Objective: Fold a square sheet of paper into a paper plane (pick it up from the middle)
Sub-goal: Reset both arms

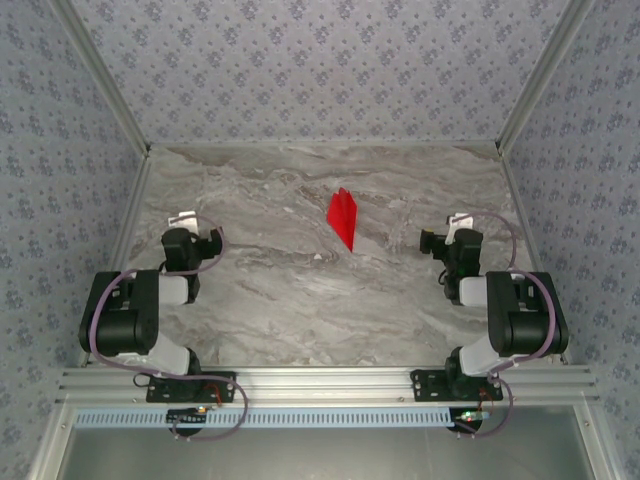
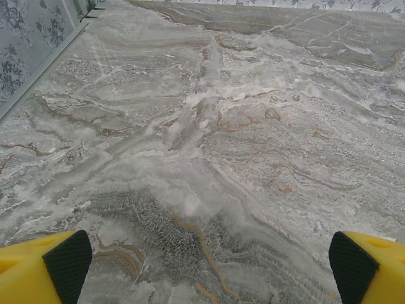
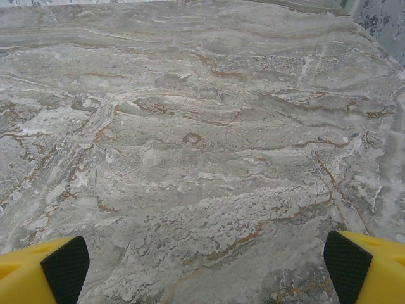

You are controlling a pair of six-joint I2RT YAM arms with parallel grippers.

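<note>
The left fingers (image 2: 38, 273) are spread as wide as they go. One yellow tip sits in each lower corner of the left wrist view, with the black pads (image 2: 66, 263) facing inward across a broad gap. Nothing is held between them. Ahead and below lies the grey-veined marble desk (image 2: 209, 145), and the tips appear to hang just above it (whether they actually clear it, I cannot tell). The right fingers (image 3: 37, 272) match them: fully spread, a yellow tip at each lower corner of the right wrist view, black pads turned toward each other. They grip nothing, and marble shows across the gap.

From the top camera, the paper plane (image 1: 343, 218) lies on the desk well apart from both sets of fingers. It is a narrow bright red dart, with its sharp point aimed toward the near edge and its broader tail toward the far wall (image 1: 320, 70). It sits between the two arms, somewhat right of the middle, nearer the right arm (image 1: 510, 310) than the left arm (image 1: 135, 315). Both arms sit folded low by their bases, wrists pointing toward the far side of the desk.
</note>
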